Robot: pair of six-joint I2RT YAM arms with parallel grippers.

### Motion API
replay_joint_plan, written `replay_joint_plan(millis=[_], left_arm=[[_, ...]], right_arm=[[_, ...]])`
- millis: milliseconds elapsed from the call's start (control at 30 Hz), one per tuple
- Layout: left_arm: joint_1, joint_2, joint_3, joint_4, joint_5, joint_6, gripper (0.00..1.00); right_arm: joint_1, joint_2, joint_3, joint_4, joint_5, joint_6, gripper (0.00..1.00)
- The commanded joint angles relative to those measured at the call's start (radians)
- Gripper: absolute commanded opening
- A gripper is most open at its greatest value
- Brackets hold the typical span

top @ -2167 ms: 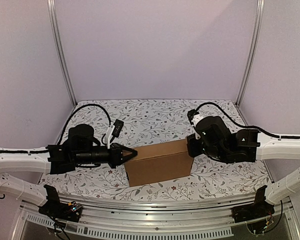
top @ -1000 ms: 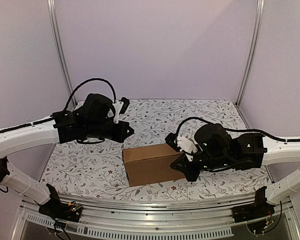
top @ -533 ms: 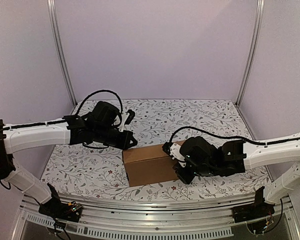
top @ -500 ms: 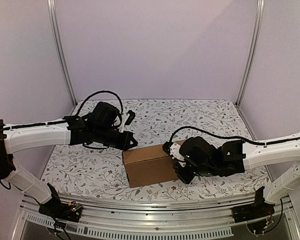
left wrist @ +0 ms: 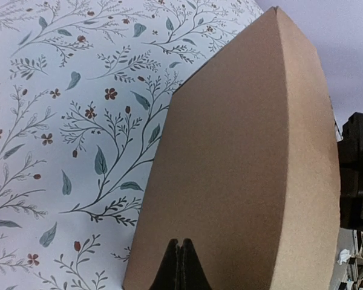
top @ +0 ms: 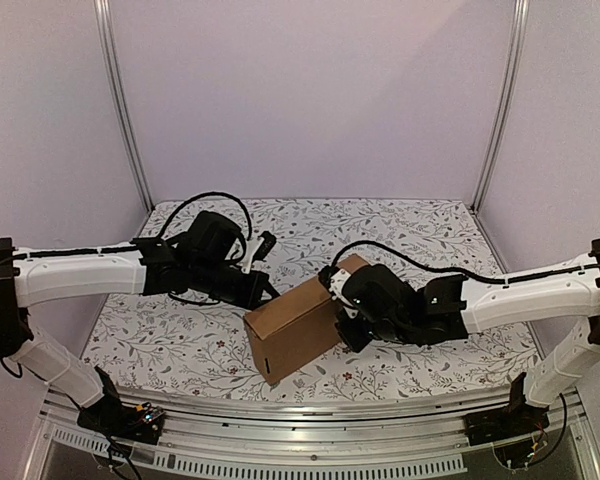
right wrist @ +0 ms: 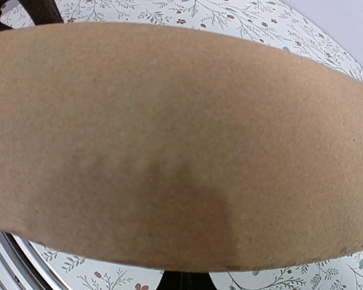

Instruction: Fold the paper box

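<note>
The paper box [top: 292,328] is a closed, plain brown carton lying askew on the flowered table, its right end swung toward the back. My left gripper [top: 268,289] is shut and empty, its tip at the box's back left edge. In the left wrist view the shut fingertips [left wrist: 179,243] rest against the box's broad brown face [left wrist: 248,169]. My right gripper [top: 342,332] is shut and pressed against the box's right side. In the right wrist view the box [right wrist: 181,145] fills the picture, and only the dark base of the fingers [right wrist: 184,279] shows under its lower edge.
The flowered tablecloth [top: 410,235] covers the table. Pale walls with metal posts [top: 122,110] close in the left, right and back. A metal rail [top: 300,415] runs along the near edge, with both arm bases at its ends.
The box has turned, its right end swinging toward the back. The right gripper moved left and back along with it. The left gripper dropped down to the box's back left edge.
</note>
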Motion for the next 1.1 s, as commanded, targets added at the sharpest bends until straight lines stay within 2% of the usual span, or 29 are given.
replay_joint_plan(millis=[0, 700, 867, 1067], left_arm=[[-0.007, 0.012, -0.016, 0.026, 0.016, -0.018, 0.00], [0.034, -0.073, -0.053, -0.084, -0.241, -0.086, 0.00], [0.040, -0.120, -0.061, -0.085, -0.236, -0.070, 0.00], [0.041, -0.117, -0.062, -0.032, -0.134, -0.055, 0.00]], right_arm=[[-0.012, 0.058, 0.074, 0.063, 0.011, 0.021, 0.00], [-0.087, 0.334, 0.347, 0.153, -0.129, 0.047, 0.00], [-0.137, 0.303, 0.299, 0.158, -0.165, 0.071, 0.00], [-0.187, 0.273, 0.174, 0.237, -0.266, 0.158, 0.00]])
